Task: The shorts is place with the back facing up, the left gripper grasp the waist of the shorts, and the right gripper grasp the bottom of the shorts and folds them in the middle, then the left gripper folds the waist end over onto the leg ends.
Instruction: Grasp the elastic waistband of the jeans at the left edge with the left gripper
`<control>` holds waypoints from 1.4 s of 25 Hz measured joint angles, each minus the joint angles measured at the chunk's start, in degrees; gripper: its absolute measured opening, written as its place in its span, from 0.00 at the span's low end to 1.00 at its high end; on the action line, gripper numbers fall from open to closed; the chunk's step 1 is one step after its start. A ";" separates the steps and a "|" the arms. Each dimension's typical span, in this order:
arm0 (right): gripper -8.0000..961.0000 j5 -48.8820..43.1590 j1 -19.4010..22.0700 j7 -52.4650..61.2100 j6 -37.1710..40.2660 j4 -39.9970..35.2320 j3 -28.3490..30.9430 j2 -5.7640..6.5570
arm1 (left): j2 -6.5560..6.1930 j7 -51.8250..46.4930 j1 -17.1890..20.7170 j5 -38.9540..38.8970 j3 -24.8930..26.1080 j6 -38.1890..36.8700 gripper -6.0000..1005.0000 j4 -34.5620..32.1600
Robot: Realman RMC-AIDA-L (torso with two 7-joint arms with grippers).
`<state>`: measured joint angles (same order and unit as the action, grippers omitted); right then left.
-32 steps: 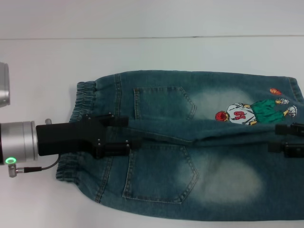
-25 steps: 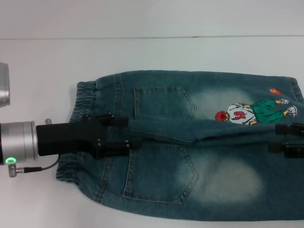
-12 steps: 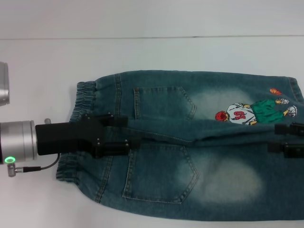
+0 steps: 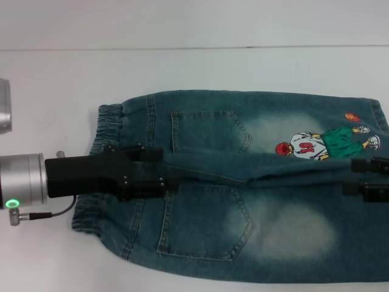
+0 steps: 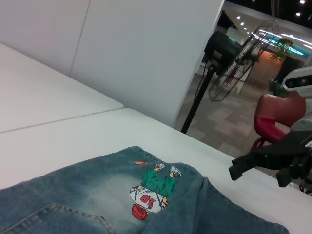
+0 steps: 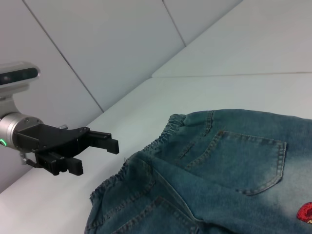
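Head view: left gripper [image 4: 149, 166] (jaws apart) over shorts [image 4: 243, 188] waist [image 4: 103, 131].

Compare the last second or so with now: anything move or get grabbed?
Almost nothing. The left gripper stayed in place over the waistband, hovering open above the shorts. The right gripper stays open over the leg hems. Nothing grasped or released; the shorts lie flat as before.

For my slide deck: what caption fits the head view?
Both grippers, left and right, open above flat denim shorts on white table.
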<state>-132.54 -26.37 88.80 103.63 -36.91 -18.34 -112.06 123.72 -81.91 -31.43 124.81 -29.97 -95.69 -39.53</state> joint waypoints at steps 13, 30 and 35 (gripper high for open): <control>0.98 0.00 0.03 0.28 0.14 0.00 0.20 0.00 | -1.09 -10.47 -0.43 1.81 -0.22 -1.64 0.81 -3.02; 0.99 0.00 0.04 0.33 0.34 -0.09 0.33 0.19 | -5.16 -32.05 -3.68 12.51 -0.07 -9.11 0.81 -7.95; 0.98 0.00 0.01 0.49 0.55 -0.06 0.40 0.39 | -5.75 -35.64 -2.19 13.71 1.02 -9.76 0.81 -10.52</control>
<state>-132.54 -26.36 89.29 104.18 -36.97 -17.94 -111.67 117.97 -117.56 -33.63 138.52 -28.95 -105.45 -50.05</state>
